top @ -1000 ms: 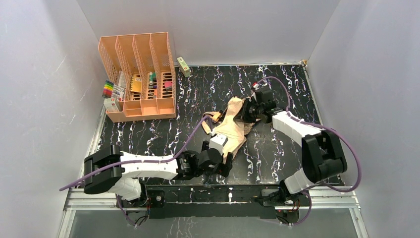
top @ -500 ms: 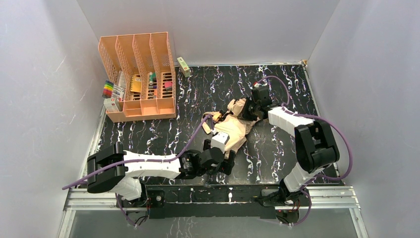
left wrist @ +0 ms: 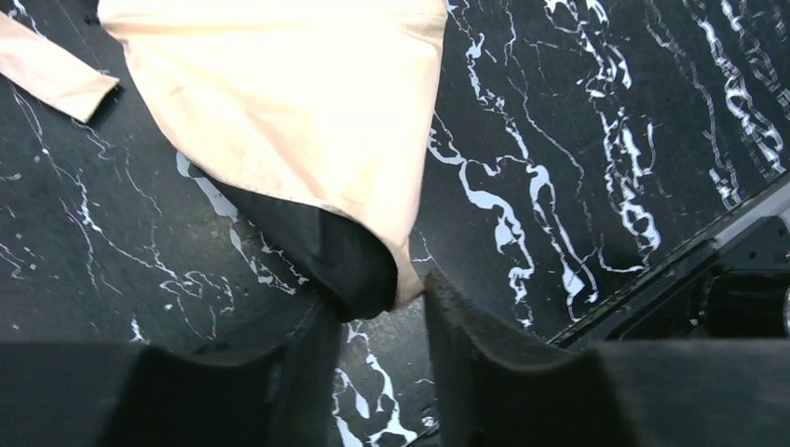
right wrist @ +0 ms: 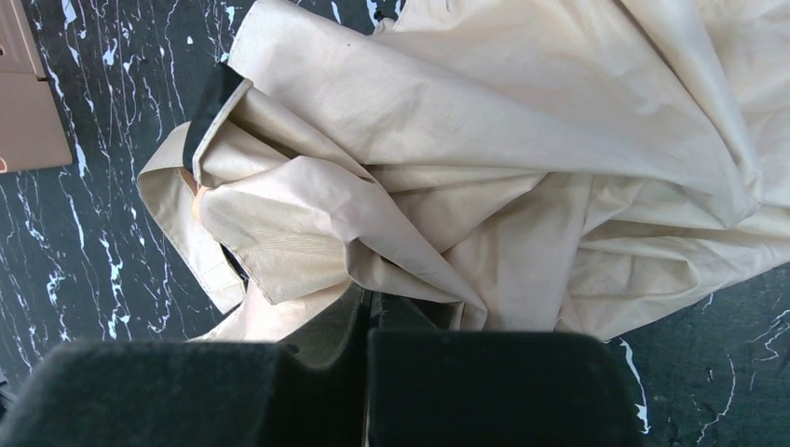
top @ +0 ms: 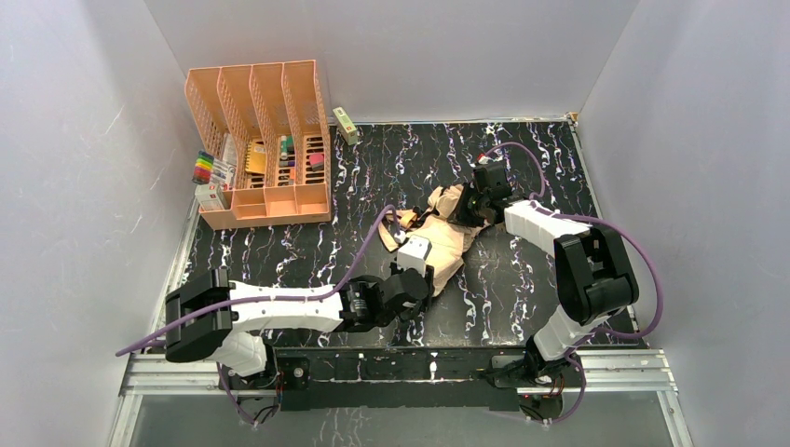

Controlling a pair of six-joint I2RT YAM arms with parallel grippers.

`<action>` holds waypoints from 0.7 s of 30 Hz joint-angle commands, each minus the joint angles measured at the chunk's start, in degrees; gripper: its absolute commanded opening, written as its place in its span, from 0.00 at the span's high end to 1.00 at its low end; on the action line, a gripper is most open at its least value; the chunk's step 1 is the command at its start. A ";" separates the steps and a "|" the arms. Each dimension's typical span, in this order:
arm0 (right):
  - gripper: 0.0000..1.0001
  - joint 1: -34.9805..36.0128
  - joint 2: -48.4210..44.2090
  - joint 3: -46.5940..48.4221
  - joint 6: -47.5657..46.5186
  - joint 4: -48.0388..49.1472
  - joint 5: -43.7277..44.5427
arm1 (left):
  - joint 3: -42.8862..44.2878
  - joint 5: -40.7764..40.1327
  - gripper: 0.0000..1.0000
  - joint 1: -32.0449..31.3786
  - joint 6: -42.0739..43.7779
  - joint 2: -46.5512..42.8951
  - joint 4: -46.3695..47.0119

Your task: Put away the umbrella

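The umbrella [top: 445, 235] lies as a crumpled heap of pale peach fabric in the middle of the black marbled table. Its near corner, with a dark underside [left wrist: 359, 270], pokes between the fingertips of my left gripper [left wrist: 377, 298] and touches the right-hand finger [left wrist: 466, 335]; a gap still shows between the jaws, so the gripper is open. A loose strap [left wrist: 51, 70] lies left of the fabric. At the heap's far right end, my right gripper [right wrist: 371, 303] is shut, its tips buried in a fold of the umbrella [right wrist: 522, 158]. From above, the left gripper [top: 424, 277] and right gripper [top: 469, 209] sit at opposite ends.
A peach slotted desk organizer [top: 261, 140] stands at the back left with coloured markers [top: 210, 168] beside it. A small green box [top: 346, 124] leans at the back wall. The table's metal front rail [left wrist: 736, 242] runs close behind my left gripper.
My left gripper crept forward onto the fabric's near corner and its jaws narrowed. The right gripper moved down at the far end, already shut, then held still.
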 commanded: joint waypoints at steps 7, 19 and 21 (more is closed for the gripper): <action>0.96 -0.84 0.03 0.85 -1.54 -0.97 2.47 | 1.62 -3.61 0.96 -0.30 2.50 -1.97 -3.00; 0.96 -1.44 0.42 0.79 -1.50 -1.10 2.45 | 7.44 16.76 1.00 0.59 25.86 -11.91 -12.41; 0.96 -1.59 0.50 0.70 -1.46 -1.10 2.46 | 9.89 20.02 1.00 0.79 29.26 -12.14 -15.87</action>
